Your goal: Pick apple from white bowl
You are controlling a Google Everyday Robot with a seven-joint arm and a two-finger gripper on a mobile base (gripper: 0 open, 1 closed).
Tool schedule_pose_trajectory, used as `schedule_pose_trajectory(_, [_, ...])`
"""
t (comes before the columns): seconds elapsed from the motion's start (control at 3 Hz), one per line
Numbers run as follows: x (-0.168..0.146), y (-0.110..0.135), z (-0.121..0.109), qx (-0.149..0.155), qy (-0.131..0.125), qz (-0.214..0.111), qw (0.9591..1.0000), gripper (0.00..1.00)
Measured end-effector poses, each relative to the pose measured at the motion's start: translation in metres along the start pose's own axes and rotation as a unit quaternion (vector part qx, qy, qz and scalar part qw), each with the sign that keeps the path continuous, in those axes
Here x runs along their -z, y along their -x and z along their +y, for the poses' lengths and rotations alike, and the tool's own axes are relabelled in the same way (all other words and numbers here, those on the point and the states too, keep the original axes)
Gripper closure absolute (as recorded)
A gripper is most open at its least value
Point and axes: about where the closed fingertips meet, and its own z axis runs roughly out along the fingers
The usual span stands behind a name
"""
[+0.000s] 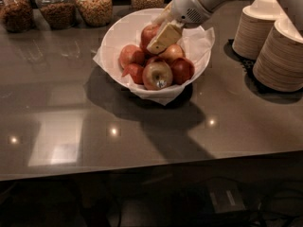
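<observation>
The white bowl point(118, 32), lined with crumpled white paper, stands on the dark counter at the back centre and holds several apples. My gripper point(156, 40) reaches into it from the upper right. Its pale finger point(164, 37) lies across the front of a deep-red apple point(147, 32), which sits higher than the others and is held in the gripper. No sticker shows on that apple. A yellow-green and red stickered apple point(157, 74) lies at the bowl's front, with a dark red apple point(182, 70) to its right.
Several glass jars of dry goods point(93, 4) line the back edge left of the bowl. Two stacks of tan paper bowls point(281, 56) stand at the right. The counter's front edge point(151, 169) runs across the lower view.
</observation>
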Motion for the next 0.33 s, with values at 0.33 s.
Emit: schedule_pose_trajectory(0.33, [0.0246,0.0138,-0.0002,0.02,-0.011,-0.011,0.9997,1.0])
